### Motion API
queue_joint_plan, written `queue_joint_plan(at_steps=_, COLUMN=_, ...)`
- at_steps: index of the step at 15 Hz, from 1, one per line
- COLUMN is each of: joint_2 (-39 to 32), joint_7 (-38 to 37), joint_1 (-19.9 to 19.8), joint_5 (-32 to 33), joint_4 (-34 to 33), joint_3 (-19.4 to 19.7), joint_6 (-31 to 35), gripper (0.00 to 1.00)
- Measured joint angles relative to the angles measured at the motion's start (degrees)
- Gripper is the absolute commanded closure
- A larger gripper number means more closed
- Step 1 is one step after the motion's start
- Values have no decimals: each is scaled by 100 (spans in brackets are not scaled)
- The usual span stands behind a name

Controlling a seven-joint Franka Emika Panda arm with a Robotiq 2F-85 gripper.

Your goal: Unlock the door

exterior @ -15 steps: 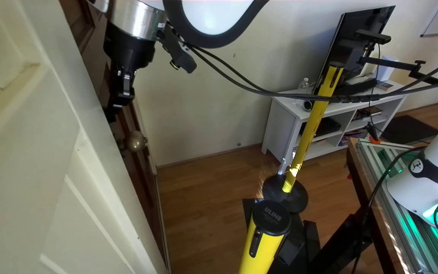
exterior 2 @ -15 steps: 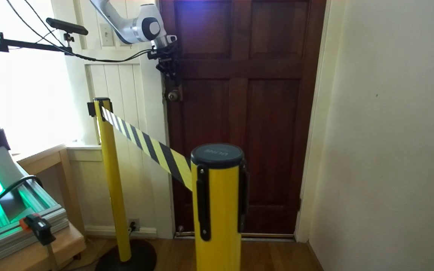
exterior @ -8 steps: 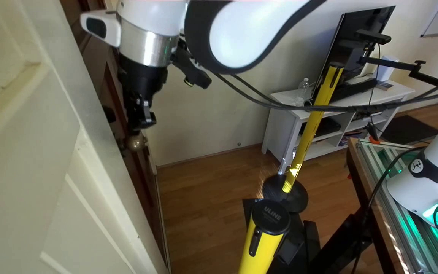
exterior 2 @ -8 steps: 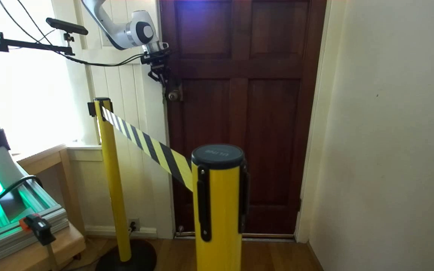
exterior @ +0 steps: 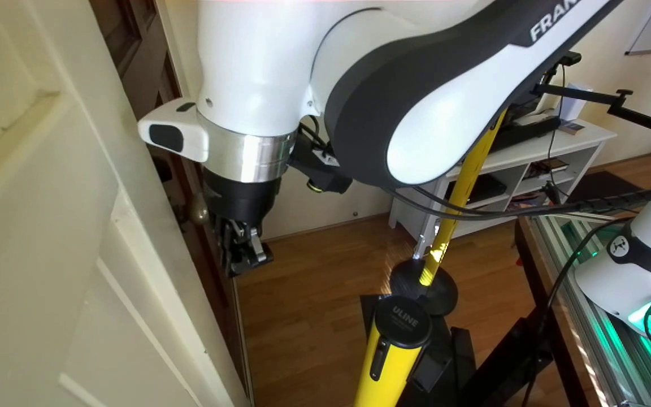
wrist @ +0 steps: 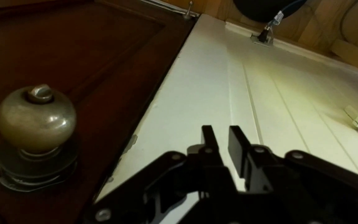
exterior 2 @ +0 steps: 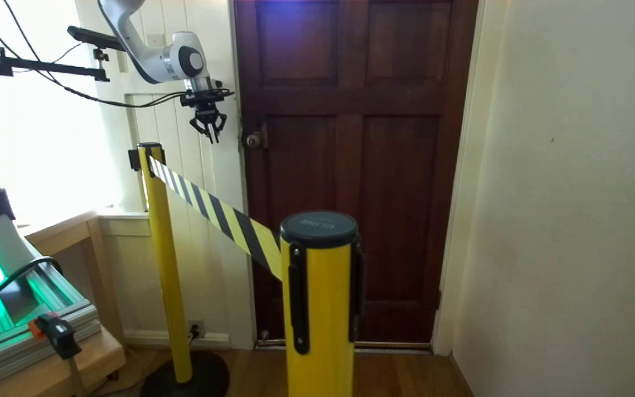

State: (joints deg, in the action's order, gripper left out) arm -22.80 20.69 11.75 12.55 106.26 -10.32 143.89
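The dark reddish-brown door [exterior 2: 350, 165] shows face-on in an exterior view, and nearly edge-on [exterior: 209, 274] in an exterior view. It fills the left of the wrist view [wrist: 73, 46]. Its round brass-coloured knob [exterior 2: 253, 140] also shows in an exterior view [exterior: 198, 209] and in the wrist view [wrist: 37, 119]. A small turn piece [wrist: 40, 93] sits in the knob's face. My gripper [exterior 2: 214, 142] hangs beside the knob, apart from it, in front of the cream wall. In the wrist view the gripper [wrist: 221, 130] has a narrow gap between its fingers, with nothing between them.
A white panelled door [exterior: 77, 254] stands close beside the brown door. Yellow posts [exterior 2: 317, 309] [exterior 2: 166, 264] joined by a striped belt [exterior 2: 215, 215] stand before the brown door. A camera arm [exterior 2: 47, 70] and hanging cables [exterior 2: 119, 103] are near the robot arm.
My gripper has moved away from the brown door and past the knob, sinking lower. The arm now fills more of an exterior view. The door and knob look unchanged.
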Motion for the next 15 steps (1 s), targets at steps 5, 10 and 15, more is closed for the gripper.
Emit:
queue_joint_plan(at_steps=5, joint_2=720, joint_7=236, joint_1=-568, joint_5=-1394, joint_4=364, joint_3=-305, joint_6=144, gripper=15)
queue_joint_plan(at_steps=10, joint_2=1390, joint_7=474, joint_1=-1157, joint_5=-2574, joint_4=547, joint_3=-141, joint_6=426, gripper=33)
queue_joint_plan(at_steps=15, joint_2=1477, joint_7=457, joint_1=-1245, joint_5=-2598, joint_4=594, joint_3=221, joint_6=989, gripper=64)
